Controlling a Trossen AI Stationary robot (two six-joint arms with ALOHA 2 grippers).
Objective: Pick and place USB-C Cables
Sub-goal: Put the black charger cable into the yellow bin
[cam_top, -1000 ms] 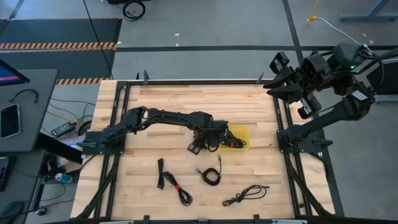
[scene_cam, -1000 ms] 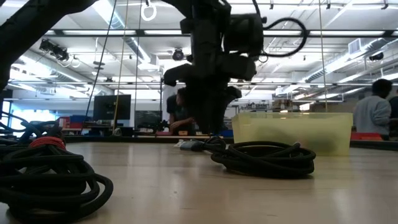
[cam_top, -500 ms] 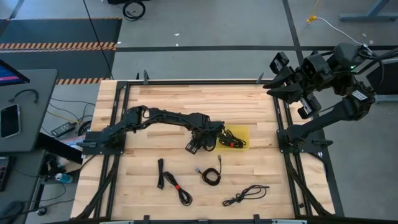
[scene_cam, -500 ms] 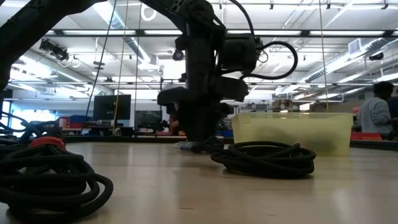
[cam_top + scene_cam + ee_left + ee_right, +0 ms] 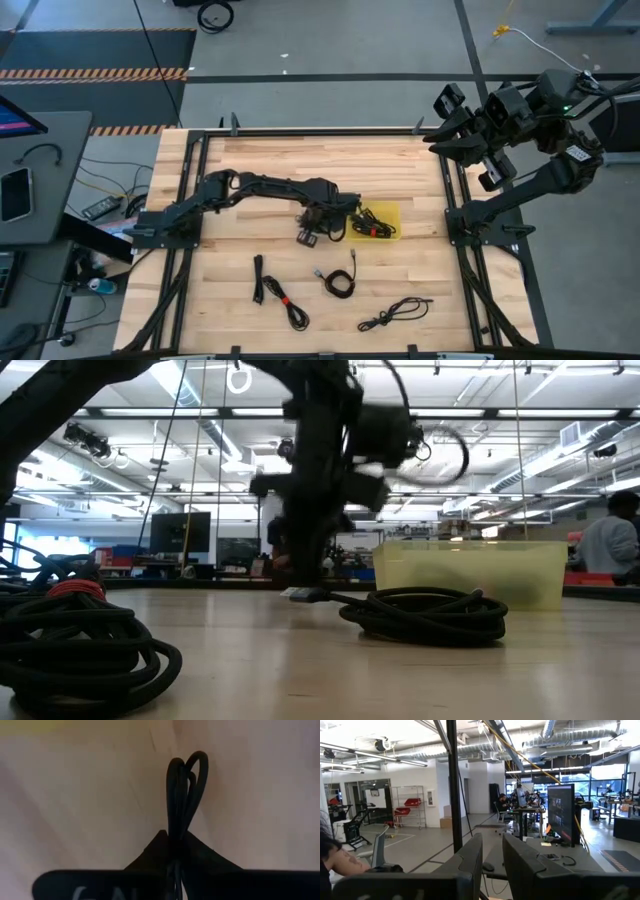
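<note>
The left gripper (image 5: 312, 232) is reaching out over the middle of the wooden table (image 5: 300, 170), just left of the yellow bin (image 5: 388, 213). Its fingers are pinching a thin black USB-C cable (image 5: 184, 795); from the wrist the cord is showing as a tight doubled loop, two or three strands pressed side by side, standing out past the closed fingertips above the pale wood. In the low view the gripper (image 5: 305, 575) is hanging close to the tabletop, blurred, with a cable end (image 5: 303, 595) lying on the wood just below it.

More black cords are sitting inside the bin, a tangled bundle (image 5: 370, 222) with a small red tie. Nearer the front edge, three others are lying well apart: a long one with a red tie (image 5: 277, 291) on the left, a small round coil (image 5: 340, 282) in the middle, and a loose, stretched-out bundle (image 5: 395, 313) on the right.

The right gripper (image 5: 452, 118) is waiting raised at the far right corner of the table, its fingers (image 5: 470, 857) standing slightly apart and holding nothing.
</note>
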